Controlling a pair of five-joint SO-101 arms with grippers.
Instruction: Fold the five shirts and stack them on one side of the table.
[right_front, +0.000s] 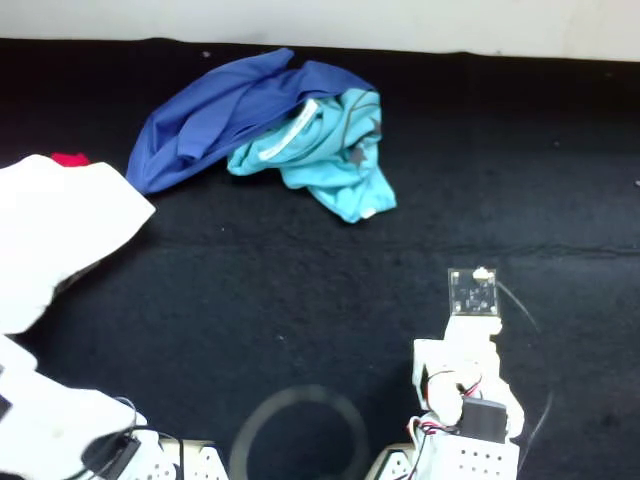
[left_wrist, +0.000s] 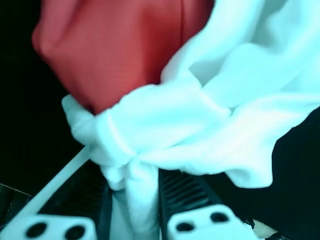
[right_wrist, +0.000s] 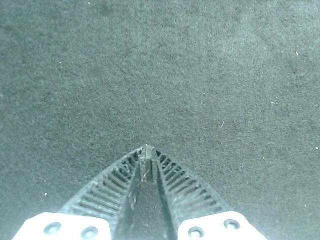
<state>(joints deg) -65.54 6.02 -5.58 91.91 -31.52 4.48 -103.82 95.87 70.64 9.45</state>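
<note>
Two heaped garments, blue shirt (right_front: 210, 115) against teal shirt (right_front: 335, 155); left pincer (left_wrist: 133, 182) grips white shirt (left_wrist: 210, 115), right pincer (right_wrist: 146, 152) closed, empty.

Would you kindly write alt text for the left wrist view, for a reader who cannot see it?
The left gripper is shut on a bunched fold of a white shirt, with a red shirt behind it, over the black table.

Shirt heap (right_front: 270, 125) at far centre of table (right_front: 300, 300); single shirt (right_front: 60, 230) at left edge, seemingly overlapping a further garment (right_front: 70, 158).
</note>
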